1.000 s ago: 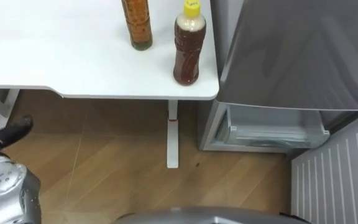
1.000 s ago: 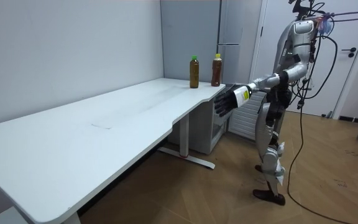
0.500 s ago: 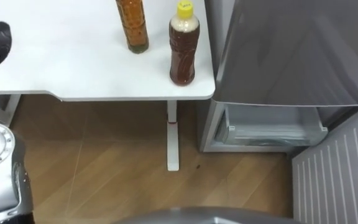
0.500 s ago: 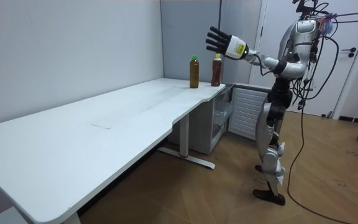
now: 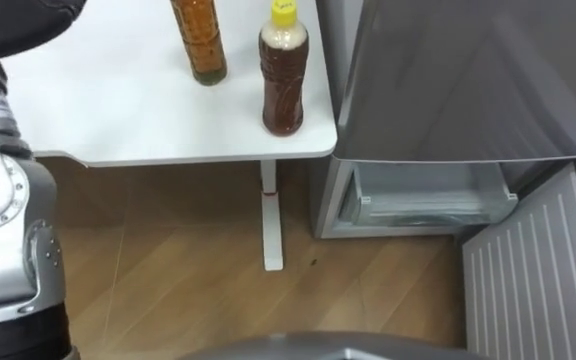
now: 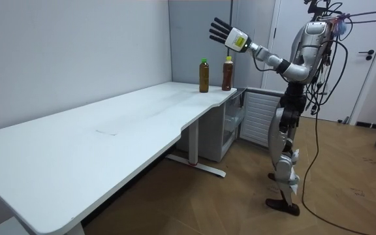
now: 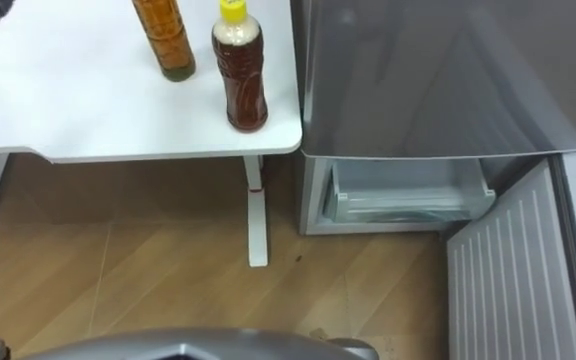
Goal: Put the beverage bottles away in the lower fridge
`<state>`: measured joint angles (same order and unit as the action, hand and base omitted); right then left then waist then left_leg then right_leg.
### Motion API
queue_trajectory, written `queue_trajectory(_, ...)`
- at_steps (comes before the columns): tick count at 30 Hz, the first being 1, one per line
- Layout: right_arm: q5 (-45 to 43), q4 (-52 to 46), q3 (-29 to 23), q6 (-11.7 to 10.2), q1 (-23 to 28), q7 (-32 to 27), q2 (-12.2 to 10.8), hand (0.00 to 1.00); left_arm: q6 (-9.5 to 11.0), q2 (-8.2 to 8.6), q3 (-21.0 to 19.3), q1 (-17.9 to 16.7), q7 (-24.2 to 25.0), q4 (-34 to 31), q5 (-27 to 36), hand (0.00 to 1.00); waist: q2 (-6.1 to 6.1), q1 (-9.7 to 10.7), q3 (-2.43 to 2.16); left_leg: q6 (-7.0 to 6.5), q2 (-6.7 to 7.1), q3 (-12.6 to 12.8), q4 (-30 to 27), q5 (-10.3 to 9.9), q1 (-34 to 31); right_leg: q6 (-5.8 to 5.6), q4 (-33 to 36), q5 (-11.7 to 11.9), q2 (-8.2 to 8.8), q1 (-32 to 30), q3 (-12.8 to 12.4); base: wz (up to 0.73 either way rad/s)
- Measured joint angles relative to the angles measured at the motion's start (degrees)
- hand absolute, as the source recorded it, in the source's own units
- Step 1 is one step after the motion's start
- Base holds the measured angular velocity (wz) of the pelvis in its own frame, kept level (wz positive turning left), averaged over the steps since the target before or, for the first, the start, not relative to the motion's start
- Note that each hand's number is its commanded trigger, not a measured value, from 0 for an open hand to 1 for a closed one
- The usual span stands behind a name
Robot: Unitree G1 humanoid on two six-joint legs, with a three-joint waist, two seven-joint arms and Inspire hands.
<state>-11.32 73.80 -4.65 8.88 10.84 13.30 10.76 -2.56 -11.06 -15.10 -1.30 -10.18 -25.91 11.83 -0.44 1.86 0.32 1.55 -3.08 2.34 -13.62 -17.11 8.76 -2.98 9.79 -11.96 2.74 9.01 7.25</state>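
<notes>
Room view — left hand raised open near yellow-capped bottle.

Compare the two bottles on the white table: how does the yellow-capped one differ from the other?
The yellow-capped bottle holds a dark reddish-brown drink; the green-capped bottle holds a lighter amber one. The yellow-capped bottle has a pinched waist, while the green-capped bottle looks straighter. The yellow-capped bottle stands nearer the table corner beside the fridge; the green-capped bottle stands farther in. Both stand upright and capped on the white table.
</notes>
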Motion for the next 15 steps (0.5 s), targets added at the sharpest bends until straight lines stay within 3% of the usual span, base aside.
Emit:
queue_trajectory(4,0.00,0.45,0.06,1.14,-1.24,-0.14,0.05,0.00,-0.06,-1.13,3.09,1.20,3.55,-0.28,1.09,0.00,0.08,0.61,0.14,0.00,-0.02,-0.13,-0.01,0.00,-0.12,0.00,0.02,0.00,-0.03,-0.04,0.06,0.00)
queue_trajectory(15,-0.23,2.22,0.76,1.30,-3.41,1.29,0.24,0.00,-2.49,-1.23,7.09,1.86,12.52,-0.32,3.84,0.00,0.99,2.48,0.32,0.00,-0.10,0.44,0.02,0.00,-0.11,0.05,0.16,0.05,-0.20,-0.82,-0.95,-0.05)
